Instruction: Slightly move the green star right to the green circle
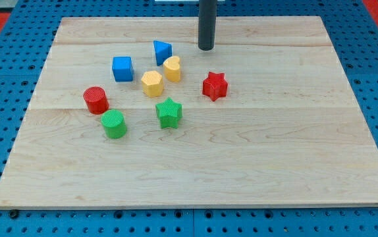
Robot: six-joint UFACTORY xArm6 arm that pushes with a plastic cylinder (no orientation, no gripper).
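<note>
Rod waiting far from the green star; push not yet begun.

The arm carries no claw, only a straight dark rod holding nothing; its tip [206,48] is resting near the view's top, well apart from the green star [169,112], which is sitting on the pale wooden counter [274,151] just to the view's right of the green circle [114,124], near but not touching. The whole nudge appears to be remaining. The blocks are looking like ridged, matte plastic: a red star [215,86], a yellow hexagon [152,83] and a blue cube [122,68] are lying between.

High frontal view over board [347,131]
</note>
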